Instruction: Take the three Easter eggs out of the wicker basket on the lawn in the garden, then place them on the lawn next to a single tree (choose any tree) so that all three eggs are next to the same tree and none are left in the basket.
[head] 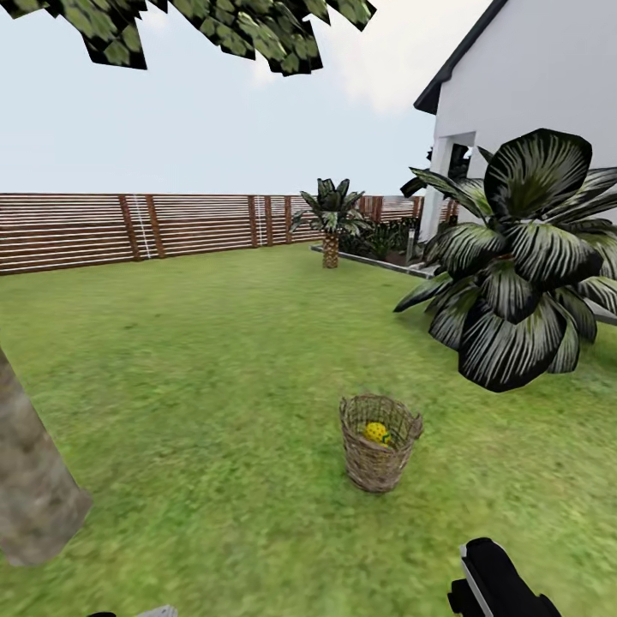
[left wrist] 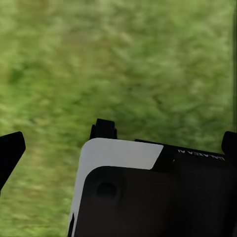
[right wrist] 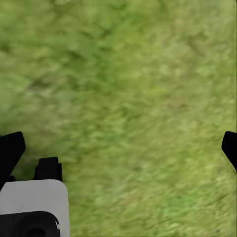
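The wicker basket (head: 380, 442) stands upright on the lawn (head: 214, 360), a little right of centre ahead of me. One yellow Easter egg (head: 377, 431) shows through its open top; any others are hidden inside. A thick grey-tan tree trunk (head: 34, 480) rises at the near left, with its leaves (head: 231, 26) overhead. My right arm (head: 497, 584) pokes in at the bottom right, short of the basket. My left gripper (left wrist: 119, 147) and right gripper (right wrist: 120, 148) both hang open over bare grass, fingers wide apart and holding nothing.
A big dark-leaved plant (head: 523, 257) spreads at the right, behind the basket. A small palm (head: 330, 224) stands by a garden bed at the back. The slat fence (head: 128, 227) closes the far side and the white house (head: 540, 86) the right. Part of my own body (left wrist: 148, 192) shows under the left gripper.
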Controlling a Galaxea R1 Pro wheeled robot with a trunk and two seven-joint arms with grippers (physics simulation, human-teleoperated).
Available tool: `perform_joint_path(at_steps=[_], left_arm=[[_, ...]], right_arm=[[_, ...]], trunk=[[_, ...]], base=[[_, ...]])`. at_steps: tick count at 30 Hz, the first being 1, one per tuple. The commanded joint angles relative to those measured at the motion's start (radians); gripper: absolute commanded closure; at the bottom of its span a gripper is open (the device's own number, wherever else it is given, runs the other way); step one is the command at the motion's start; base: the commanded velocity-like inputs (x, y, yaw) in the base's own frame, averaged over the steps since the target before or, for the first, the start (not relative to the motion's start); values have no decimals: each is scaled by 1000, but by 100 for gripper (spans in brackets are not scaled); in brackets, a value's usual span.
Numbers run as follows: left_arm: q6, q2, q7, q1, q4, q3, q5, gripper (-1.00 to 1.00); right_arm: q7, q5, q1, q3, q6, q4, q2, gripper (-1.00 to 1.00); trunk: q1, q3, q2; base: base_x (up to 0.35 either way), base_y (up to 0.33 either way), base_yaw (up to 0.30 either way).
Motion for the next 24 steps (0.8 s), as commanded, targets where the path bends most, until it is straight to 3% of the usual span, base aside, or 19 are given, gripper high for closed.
perform_joint_path(at_steps=[1,10,19,24], left_arm=[[4,0,2,-1,-1,0,6,-100],[4,-19,4,-1,1,0,3,-100],[4,-21,4,-1,1,0,3,-100],[4,-21,4,-1,1,0,2,-100]], right_arm=[[-1,1,0,0,4,-1,0,-100],[-2,1,0,0,5,-1,0,-100],[-3,1,0,1,4,-1,1,-100],[-3,1,0,1,3,0,1,-100]], trunk=[[1,-1,-1],[1,-1,-1],[1,-1,-1],[1,-1,-1]], base=[[337,0,5],[337,0,1],[337,0,3],[337,0,178]])
